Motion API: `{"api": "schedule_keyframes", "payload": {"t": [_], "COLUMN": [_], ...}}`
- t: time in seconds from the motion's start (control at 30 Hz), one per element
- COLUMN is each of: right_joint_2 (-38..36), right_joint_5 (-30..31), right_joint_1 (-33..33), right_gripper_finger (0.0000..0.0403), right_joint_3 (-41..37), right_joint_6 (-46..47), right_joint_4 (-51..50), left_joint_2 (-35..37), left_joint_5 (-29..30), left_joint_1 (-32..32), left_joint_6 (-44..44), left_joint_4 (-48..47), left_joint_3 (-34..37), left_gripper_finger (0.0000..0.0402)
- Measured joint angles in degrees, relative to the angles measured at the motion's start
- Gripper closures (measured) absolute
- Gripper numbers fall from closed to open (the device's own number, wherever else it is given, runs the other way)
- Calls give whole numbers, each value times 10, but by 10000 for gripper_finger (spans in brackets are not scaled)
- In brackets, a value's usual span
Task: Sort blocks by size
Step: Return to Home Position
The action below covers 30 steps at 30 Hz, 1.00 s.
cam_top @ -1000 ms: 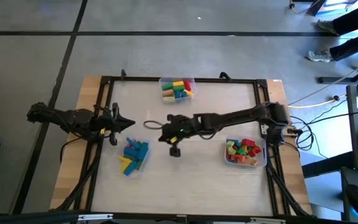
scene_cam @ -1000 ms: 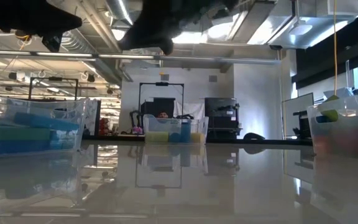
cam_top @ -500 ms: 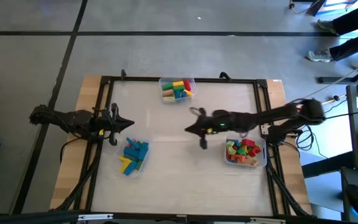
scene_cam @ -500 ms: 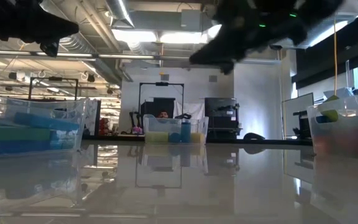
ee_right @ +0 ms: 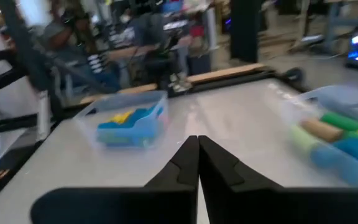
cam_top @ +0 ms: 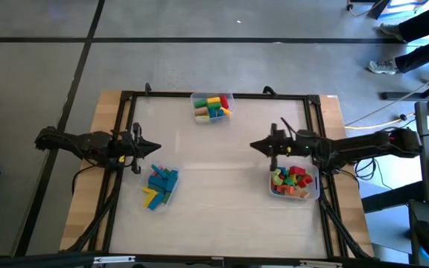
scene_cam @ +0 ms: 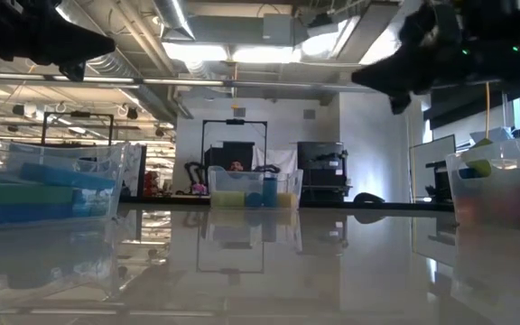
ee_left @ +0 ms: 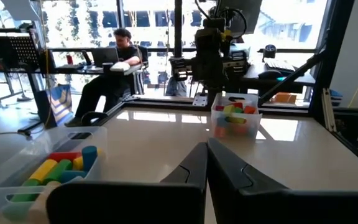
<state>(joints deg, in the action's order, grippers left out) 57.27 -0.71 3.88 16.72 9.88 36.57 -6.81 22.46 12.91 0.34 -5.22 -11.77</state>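
Observation:
The blocks lie in three clear bins. Blue and yellow bars fill the bin (cam_top: 161, 186) near the left, coloured cylinders the bin (cam_top: 212, 106) at the far edge, and mixed chunks the bin (cam_top: 294, 182) at the right. My left gripper (cam_top: 156, 147) hovers shut and level above the table's left side, just beyond the left bin. My right gripper (cam_top: 253, 146) is shut too, level, pointing toward the table's left, just beyond the right bin. Both wrist views show the left gripper (ee_left: 205, 148) and the right gripper (ee_right: 197, 140) with fingers together and nothing between them.
A black frame (cam_top: 214, 95) runs around the tabletop. Bare table (cam_top: 207, 160) lies between the two grippers. People sit at desks in the room beyond the table, among them a person (ee_left: 114, 62) in the left wrist view. Cables (cam_top: 371, 160) hang off the right edge.
My right gripper has drawn back from the middle of the table, near the left bin, toward the table's right edge, and its arm has folded in. It now points level beside the right bin. The blocks and bins have not moved.

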Motion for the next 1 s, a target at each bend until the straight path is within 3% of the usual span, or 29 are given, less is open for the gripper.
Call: {"api": "schedule_keyframes", "payload": {"t": [0.67, 0.8, 1.0], "right_joint_2": [-252, -299, -359], "right_joint_5": [61, 92, 91], "right_joint_1": [-1, -1, -1], "right_gripper_finger": [395, 395, 395], "right_joint_3": [-158, -160, -161], "right_joint_6": [18, 19, 19], "right_joint_4": [6, -48, -117], "left_joint_2": [31, 47, 66], "left_joint_5": [0, 0, 3], "left_joint_1": [0, 0, 0], "left_joint_6": [-52, -56, -51], "left_joint_4": [-17, -17, -63], "left_joint_3": [0, 0, 0], "left_gripper_finger": [399, 399, 399]}}
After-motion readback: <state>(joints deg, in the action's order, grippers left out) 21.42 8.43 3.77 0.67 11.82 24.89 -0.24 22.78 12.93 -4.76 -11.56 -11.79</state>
